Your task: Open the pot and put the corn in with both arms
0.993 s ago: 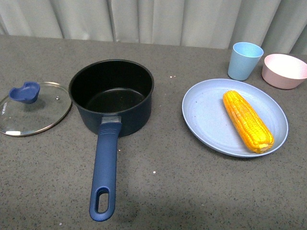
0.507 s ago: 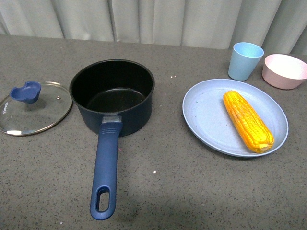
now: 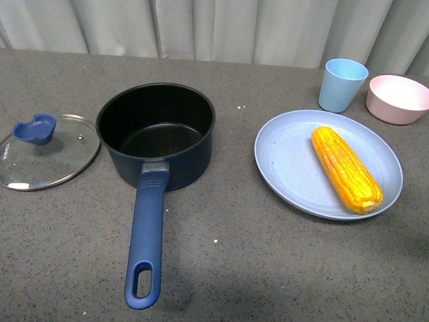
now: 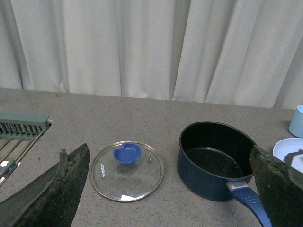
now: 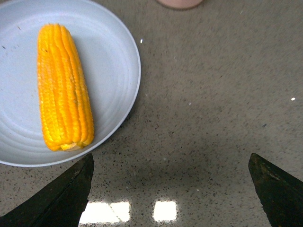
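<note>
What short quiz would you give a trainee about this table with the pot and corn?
1. True or false: the glass lid sits on the pot.
2. The corn lies: A) in the pot, B) on the blue plate, C) under the glass lid.
3. Fill in: the left gripper and right gripper both stand ____.
Key: 1 false, it lies beside the pot; 2 B; 3 open.
</note>
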